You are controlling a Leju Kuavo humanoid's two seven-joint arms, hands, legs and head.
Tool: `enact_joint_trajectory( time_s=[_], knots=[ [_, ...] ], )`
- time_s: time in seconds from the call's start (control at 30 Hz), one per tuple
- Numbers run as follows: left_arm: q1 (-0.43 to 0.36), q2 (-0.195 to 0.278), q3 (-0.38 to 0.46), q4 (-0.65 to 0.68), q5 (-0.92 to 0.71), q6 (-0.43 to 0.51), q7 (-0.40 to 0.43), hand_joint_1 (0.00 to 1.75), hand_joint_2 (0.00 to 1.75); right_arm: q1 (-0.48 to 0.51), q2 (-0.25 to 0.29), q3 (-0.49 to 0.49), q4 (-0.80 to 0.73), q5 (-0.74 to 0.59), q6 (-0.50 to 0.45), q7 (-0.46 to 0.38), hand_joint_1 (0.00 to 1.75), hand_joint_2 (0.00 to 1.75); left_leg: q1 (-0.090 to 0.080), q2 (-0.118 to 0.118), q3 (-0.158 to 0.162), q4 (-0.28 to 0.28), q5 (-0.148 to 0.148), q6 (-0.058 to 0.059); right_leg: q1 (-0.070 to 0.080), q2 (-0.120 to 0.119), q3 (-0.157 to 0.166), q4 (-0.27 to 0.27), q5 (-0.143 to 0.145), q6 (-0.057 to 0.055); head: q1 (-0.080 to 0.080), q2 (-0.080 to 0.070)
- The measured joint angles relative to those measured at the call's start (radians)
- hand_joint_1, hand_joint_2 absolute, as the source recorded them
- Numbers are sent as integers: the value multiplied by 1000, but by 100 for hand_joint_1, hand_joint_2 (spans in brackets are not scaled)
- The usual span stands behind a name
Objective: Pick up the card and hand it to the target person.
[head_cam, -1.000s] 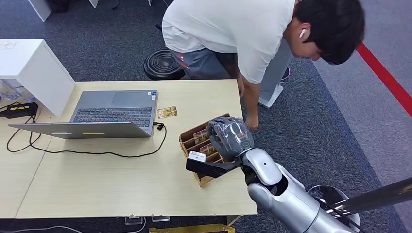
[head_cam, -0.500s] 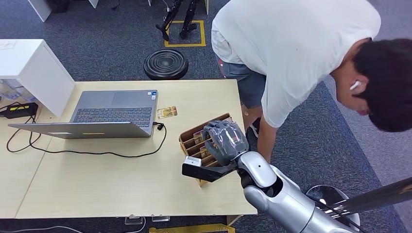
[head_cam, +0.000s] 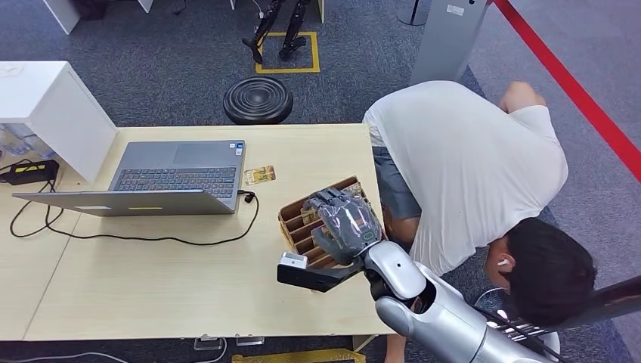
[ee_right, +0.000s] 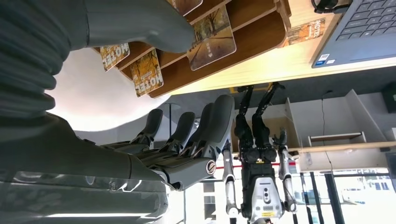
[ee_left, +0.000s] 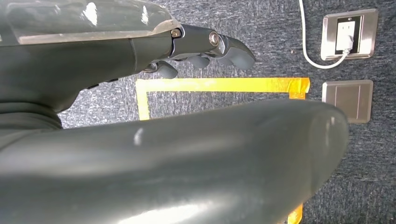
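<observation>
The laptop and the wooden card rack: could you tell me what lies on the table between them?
In the head view, a black cable loops from the laptop across the table towards the wooden card rack; a loose card lies just beyond that gap.

Three cameras, one scene
Head view looks steeply down on the worktop (head_cam: pixel 189 280); right wrist (close, inverted) shares its card rack (head_cam: pixel 302 219); left wrist faces floor.

silver glossy right arm (head_cam: pixel 431 302) with rounded joint shells, dark grey right hand (head_cam: pixel 344 221) under a clear ribbed cover, left hand (ee_left: pixel 140 140) same grey with small screws at the knuckles
</observation>
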Motion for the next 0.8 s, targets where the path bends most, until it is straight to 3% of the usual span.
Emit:
enact_joint_trajectory(
  time_s=[0.8],
  knots=[
    [0,0,0,0,-16,-2,6,0,0,3,22,43,118,-39,1,-35,95,175,0,0,0,0,0,0,0,0,0,0,0,0,0,0]
  ],
)
